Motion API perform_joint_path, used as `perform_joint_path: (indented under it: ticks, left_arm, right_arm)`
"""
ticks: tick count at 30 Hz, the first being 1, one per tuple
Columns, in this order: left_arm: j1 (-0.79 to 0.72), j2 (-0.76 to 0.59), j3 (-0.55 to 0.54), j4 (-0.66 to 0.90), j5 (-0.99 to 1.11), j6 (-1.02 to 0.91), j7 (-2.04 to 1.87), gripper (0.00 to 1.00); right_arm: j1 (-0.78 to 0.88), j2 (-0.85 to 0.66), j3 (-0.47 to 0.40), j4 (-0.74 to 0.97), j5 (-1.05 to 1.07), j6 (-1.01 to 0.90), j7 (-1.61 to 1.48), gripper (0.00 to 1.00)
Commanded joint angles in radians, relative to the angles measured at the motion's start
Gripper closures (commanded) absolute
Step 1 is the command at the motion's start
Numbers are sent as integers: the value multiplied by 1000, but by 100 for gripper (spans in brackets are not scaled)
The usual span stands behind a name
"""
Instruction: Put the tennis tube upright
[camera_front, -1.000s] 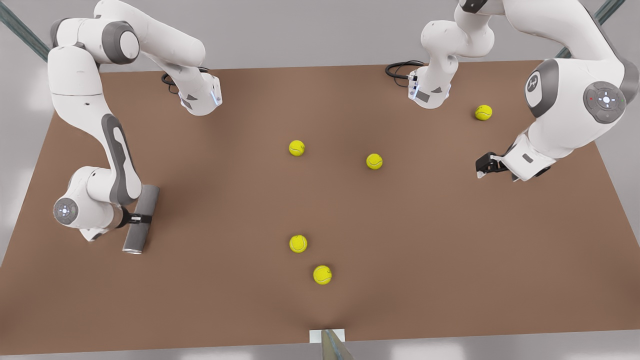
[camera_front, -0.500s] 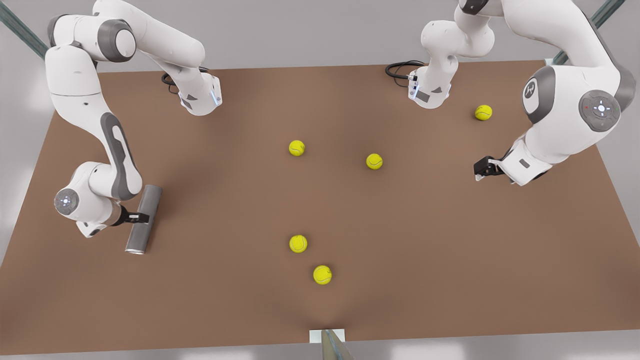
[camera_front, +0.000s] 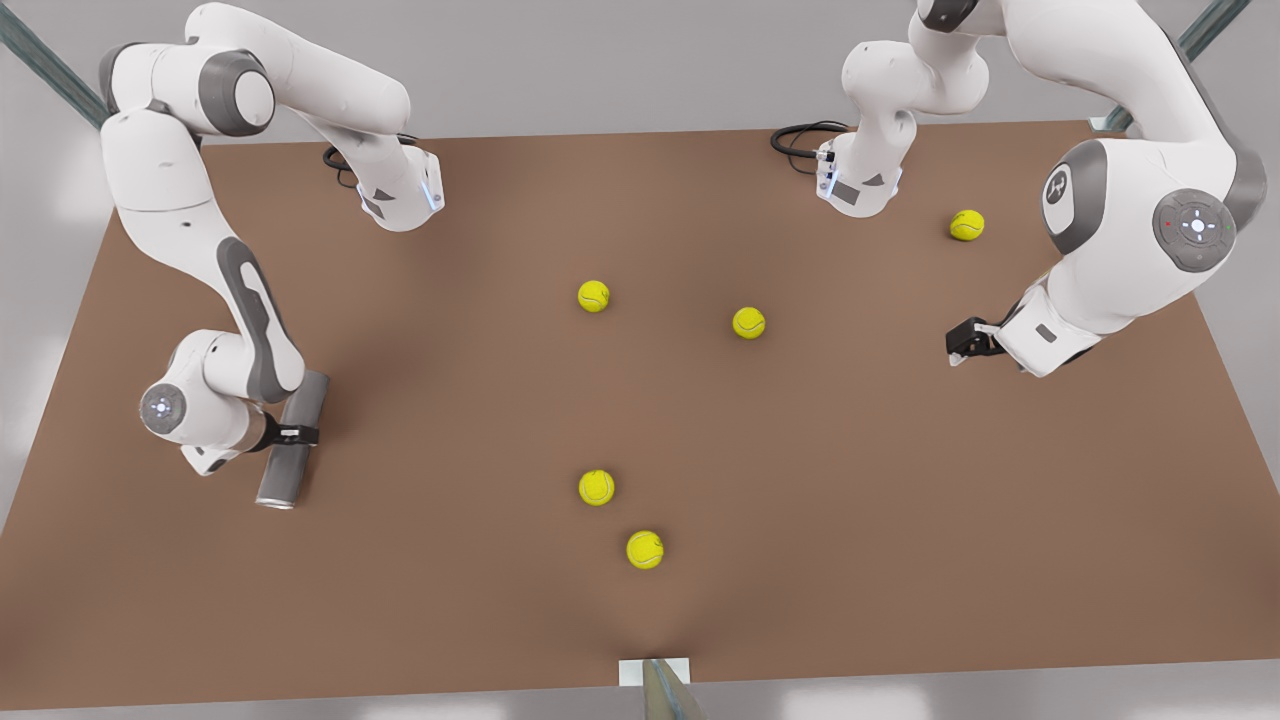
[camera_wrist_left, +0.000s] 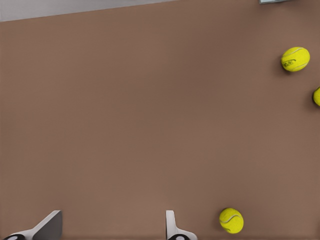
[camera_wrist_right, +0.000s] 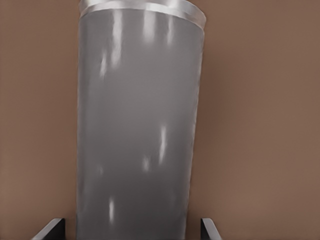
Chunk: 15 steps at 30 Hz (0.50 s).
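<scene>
The tennis tube (camera_front: 281, 473) is a dark-grey cylinder lying on the brown table (camera_front: 450, 600) at the front view's left, its silvery rim toward the near edge. My right gripper (camera_front: 298, 435) is open astride its middle, a finger on each side. In the right wrist view the tennis tube (camera_wrist_right: 135, 125) runs away from the right gripper (camera_wrist_right: 130, 231), rim at the far end. My left gripper (camera_front: 958, 345) hangs open over the table at the front view's right, holding nothing. In its own wrist view the left gripper (camera_wrist_left: 112, 230) has bare table between its fingers.
Several yellow-green tennis balls lie loose: two mid-table (camera_front: 593, 296) (camera_front: 748, 322), two nearer the front edge (camera_front: 596, 487) (camera_front: 644, 549), one at the far right (camera_front: 967, 225). One ball (camera_wrist_left: 231, 220) lies close to the left gripper. Both arm bases stand at the far edge.
The right gripper and the tube have shifted slightly toward the front view's right together. The left gripper has edged a little toward the front view's left.
</scene>
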Motion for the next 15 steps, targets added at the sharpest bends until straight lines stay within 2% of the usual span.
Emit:
perform_joint_path:
  ticks: [1,10,12,15]
  left_arm:
    - [0,-1,0,0,1,-2,0,0]
    - [-1,2,0,-7,1,0,-1,0]
    - [-1,5,0,-7,1,-2,-1,0]
    - [-2,5,0,-7,1,-3,-1,0]
  right_arm:
    - [0,3,0,0,3,21,10,0]
    - [-4,19,0,0,3,44,11,0]
    - [-3,19,0,0,3,44,11,7]
    - [-7,23,0,0,3,43,11,8]
